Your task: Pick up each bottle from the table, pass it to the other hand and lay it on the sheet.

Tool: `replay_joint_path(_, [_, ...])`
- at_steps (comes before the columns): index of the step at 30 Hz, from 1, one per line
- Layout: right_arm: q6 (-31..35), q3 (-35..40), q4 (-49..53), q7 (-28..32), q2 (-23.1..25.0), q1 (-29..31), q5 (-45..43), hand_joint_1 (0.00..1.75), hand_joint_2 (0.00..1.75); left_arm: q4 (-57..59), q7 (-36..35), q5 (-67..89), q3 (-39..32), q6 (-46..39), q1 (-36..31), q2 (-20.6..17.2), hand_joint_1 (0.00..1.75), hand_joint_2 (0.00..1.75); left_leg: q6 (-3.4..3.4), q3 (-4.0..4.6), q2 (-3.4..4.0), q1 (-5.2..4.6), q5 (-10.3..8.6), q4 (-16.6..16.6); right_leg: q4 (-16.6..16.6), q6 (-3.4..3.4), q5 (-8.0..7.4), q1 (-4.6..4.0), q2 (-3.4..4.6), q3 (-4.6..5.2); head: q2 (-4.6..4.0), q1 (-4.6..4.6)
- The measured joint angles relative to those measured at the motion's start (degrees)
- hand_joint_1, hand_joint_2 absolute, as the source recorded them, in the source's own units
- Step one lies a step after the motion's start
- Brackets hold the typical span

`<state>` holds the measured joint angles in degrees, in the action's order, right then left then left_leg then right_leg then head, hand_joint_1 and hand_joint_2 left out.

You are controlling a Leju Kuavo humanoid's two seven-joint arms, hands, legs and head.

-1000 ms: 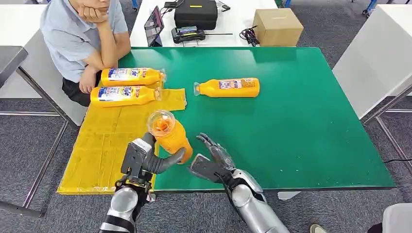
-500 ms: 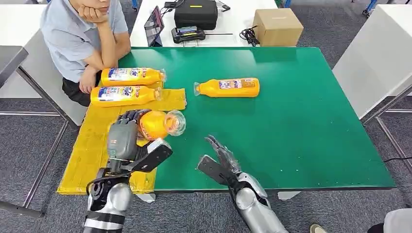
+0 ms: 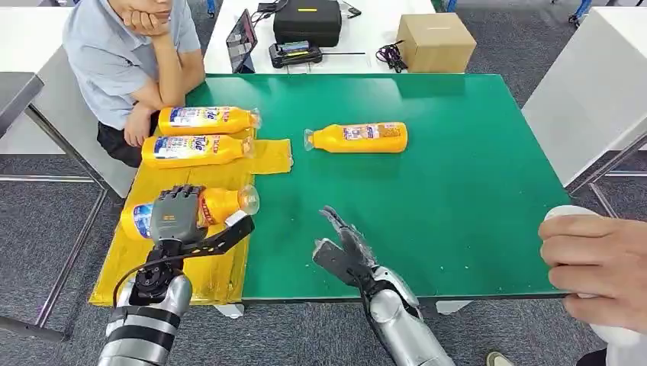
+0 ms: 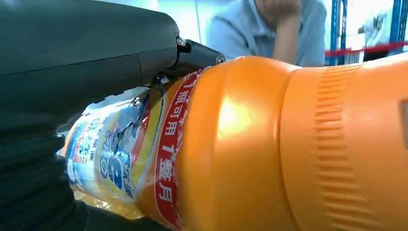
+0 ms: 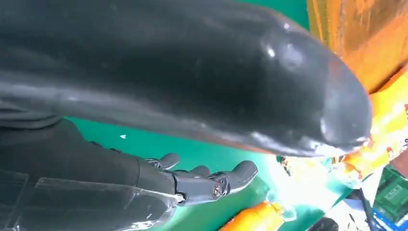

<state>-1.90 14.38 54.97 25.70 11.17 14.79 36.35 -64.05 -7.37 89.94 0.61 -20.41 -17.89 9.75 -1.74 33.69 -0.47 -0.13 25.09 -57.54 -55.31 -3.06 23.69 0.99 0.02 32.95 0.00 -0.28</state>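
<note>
The left hand [image 3: 177, 216] clamps its fingers on a bottle [image 3: 217, 203] lying left-right over the sheet [image 3: 164, 252], cap rightward. The right hand [image 3: 347, 252] has its fingers apart.

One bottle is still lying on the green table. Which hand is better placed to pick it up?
Probably the right hand: it is open over the green table, nearer that bottle. The left hand grips another.

A green-topped table [image 3: 458, 198] stood on grey carpet [image 3: 46, 229], with white tables [image 3: 366, 30] behind and beside it.
</note>
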Motion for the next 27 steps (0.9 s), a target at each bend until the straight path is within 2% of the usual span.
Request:
replay_joint_path(12, [-0.2,0.2,-0.4,1.7,0.0,0.5,-1.5,0.0,0.0,16.6,1.9,0.1,0.3,0.1,-6.0,-4.2,1.71,1.75,0.0,-0.03,0.04,-0.01,0.0,0.0,0.0,0.0,0.0,0.0,0.01,-0.01,0.0,0.0])
replay_joint_path(13, [-0.2,0.3,-0.4,1.8,-0.1,0.6,-1.6,0.0,0.0,17.7,2.4,0.1,0.6,-0.3,-6.4,-4.4,1.2,1.75,0.01,-0.03,-0.02,-0.01,-0.01,0.0,0.0,0.0,0.0,0.0,-0.01,-0.03,0.0,0.0])
replay_joint_path(14, [-0.3,0.3,-0.4,1.9,-0.2,0.6,-1.7,0.0,0.0,18.5,2.7,0.1,0.9,-0.5,-6.7,-4.5,0.4,1.75,0.04,-0.03,-0.07,-0.01,-0.03,0.0,0.0,0.0,0.0,0.0,-0.06,-0.05,0.0,0.02])
replay_joint_path(15, [-0.3,0.4,-0.4,1.9,-0.2,0.6,-1.9,0.0,0.0,19.3,3.3,0.1,1.1,-0.8,-7.0,-4.7,0.4,1.75,0.04,-0.04,-0.08,-0.01,-0.03,0.0,0.0,0.0,0.0,0.0,-0.06,-0.07,0.0,0.0])
replay_joint_path(16, [-0.3,0.5,-0.4,2.0,-0.3,0.7,-1.9,0.0,0.0,19.9,3.8,0.1,1.3,-1.2,-7.3,-4.8,0.16,1.75,0.04,-0.06,-0.07,0.0,-0.03,0.0,0.0,0.0,0.0,0.0,-0.06,-0.08,0.0,0.0])
replay_joint_path(17, [-0.3,0.5,-0.4,2.1,-0.3,0.7,-2.0,0.0,0.0,20.6,4.1,0.1,1.5,-1.4,-7.5,-4.9,0.05,1.75,0.04,-0.08,-0.07,0.0,-0.04,0.0,0.0,0.0,0.0,0.01,-0.06,-0.1,0.0,0.0])
replay_joint_path(19, [-0.3,0.6,-0.4,2.2,-0.4,0.7,-2.1,0.0,0.0,21.4,4.5,0.1,2.2,-1.6,-7.8,-5.0,0.0,1.75,0.03,-0.11,-0.08,-0.01,-0.04,0.0,0.0,0.0,0.0,0.01,-0.06,-0.14,0.0,0.0])
replay_joint_path(27, [-0.3,1.1,-0.6,2.5,-0.6,0.8,-2.8,0.0,0.0,22.8,8.0,0.1,2.8,-1.6,-8.7,-5.2,0.0,1.75,-0.01,-0.17,-0.13,-0.02,-0.1,0.0,0.0,0.0,-0.01,0.02,-0.1,-0.23,0.0,0.0])
